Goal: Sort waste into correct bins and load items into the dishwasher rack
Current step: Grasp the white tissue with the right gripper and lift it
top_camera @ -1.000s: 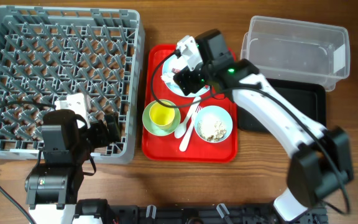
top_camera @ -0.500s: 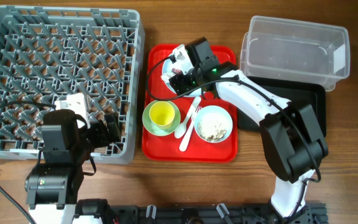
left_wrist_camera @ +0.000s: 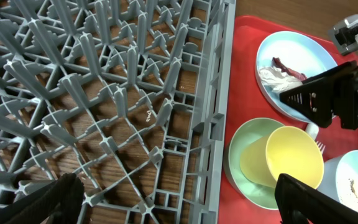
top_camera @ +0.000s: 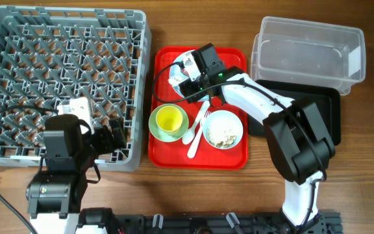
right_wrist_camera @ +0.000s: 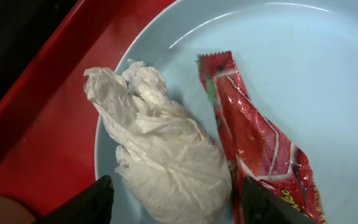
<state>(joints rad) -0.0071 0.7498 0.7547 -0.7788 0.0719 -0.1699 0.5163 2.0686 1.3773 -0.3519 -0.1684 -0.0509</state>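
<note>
The right fingers [right_wrist_camera: 93,202] stand apart, lowered over the crumpled white napkin [right_wrist_camera: 166,162], one on each side of it with a sliver of space still showing, so nothing is pinched. Just beside the napkin, touching its edge, lies the red shiny candy wrapper [right_wrist_camera: 253,143], and both rest on the round pale blue plate [right_wrist_camera: 303,56] at the middle of the far side of the red tray [right_wrist_camera: 48,137]. Toward the near edge of that tray a small yellow cup [top_camera: 169,119] sits inside the light green bowl [top_camera: 155,130], a white spoon [top_camera: 187,136] and fork [top_camera: 195,146] lie beside it, and a pale blue bowl [top_camera: 236,121] holds the rice-like scraps [top_camera: 221,135]. The left fingers [left_wrist_camera: 48,202] are spread wide with nothing between them, hanging above the near right corner of the grey dishwasher rack [top_camera: 63,39], which fills the far left corner of the desk [top_camera: 369,162]. At the far right corner stands the clear tub [top_camera: 307,49], its near side overlapping the black tray [top_camera: 317,104].
</note>
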